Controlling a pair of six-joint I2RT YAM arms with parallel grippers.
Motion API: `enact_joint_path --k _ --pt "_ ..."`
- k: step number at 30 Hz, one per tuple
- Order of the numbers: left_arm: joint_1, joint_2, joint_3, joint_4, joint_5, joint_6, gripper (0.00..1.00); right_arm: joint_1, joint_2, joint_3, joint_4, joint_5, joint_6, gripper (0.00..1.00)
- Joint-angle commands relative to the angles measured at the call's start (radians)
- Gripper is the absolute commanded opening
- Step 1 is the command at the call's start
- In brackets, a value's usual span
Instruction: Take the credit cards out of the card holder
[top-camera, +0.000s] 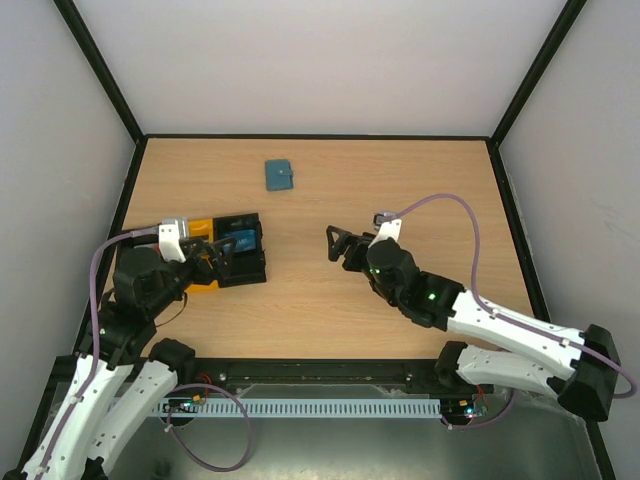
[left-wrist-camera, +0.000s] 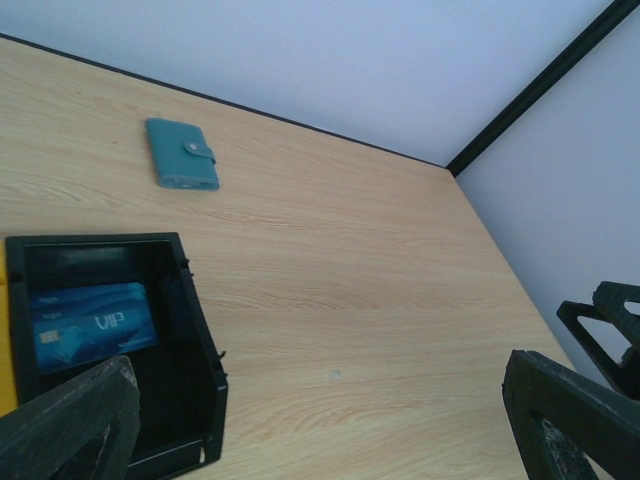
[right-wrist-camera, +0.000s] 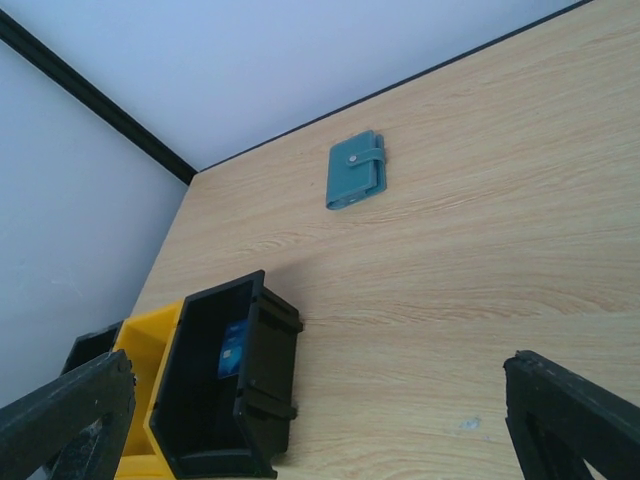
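Note:
The teal-blue card holder (top-camera: 279, 174) lies shut and flat near the table's far edge; it also shows in the left wrist view (left-wrist-camera: 181, 153) and the right wrist view (right-wrist-camera: 355, 171), its tab snapped down. A blue card (left-wrist-camera: 90, 325) lies inside the black tray (top-camera: 257, 264), also seen in the right wrist view (right-wrist-camera: 231, 349). My left gripper (top-camera: 215, 252) is open and empty over the trays. My right gripper (top-camera: 336, 243) is open and empty above the table's middle, well short of the card holder.
A yellow tray (top-camera: 203, 229) stands against the black tray's left side. Black frame posts and white walls close in the table on three sides. A black rail with a white cable strip (top-camera: 320, 408) runs along the near edge.

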Motion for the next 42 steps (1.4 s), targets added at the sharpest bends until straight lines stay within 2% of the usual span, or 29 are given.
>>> enact_joint_path --k 1,7,9,15,18,28,32,42 --pt "0.007 0.017 0.046 -0.024 -0.052 0.051 1.0 -0.024 0.094 0.001 0.135 0.016 -0.052 0.98" --pt "0.007 -0.018 0.024 -0.001 -0.087 0.085 1.0 -0.165 0.348 0.073 0.253 -0.166 -0.061 0.99" --pt "0.007 -0.037 0.009 0.005 -0.093 0.085 1.0 -0.198 0.431 0.108 0.297 -0.214 -0.066 0.91" --pt "0.009 -0.052 -0.011 0.018 -0.083 0.086 1.0 -0.277 0.658 0.184 0.468 -0.364 -0.035 0.57" --pt "0.009 -0.046 -0.014 0.017 -0.084 0.085 1.0 -0.297 0.778 0.253 0.52 -0.397 -0.014 0.47" --pt "0.009 -0.057 -0.019 0.016 -0.074 0.081 1.0 -0.333 1.133 0.52 0.6 -0.392 0.06 0.41" --pt "0.008 -0.061 -0.019 0.015 -0.071 0.08 1.0 -0.36 1.256 0.607 0.646 -0.437 0.119 0.38" --pt "0.009 -0.061 -0.022 0.016 -0.066 0.08 1.0 -0.407 1.458 0.825 0.609 -0.502 0.181 0.36"
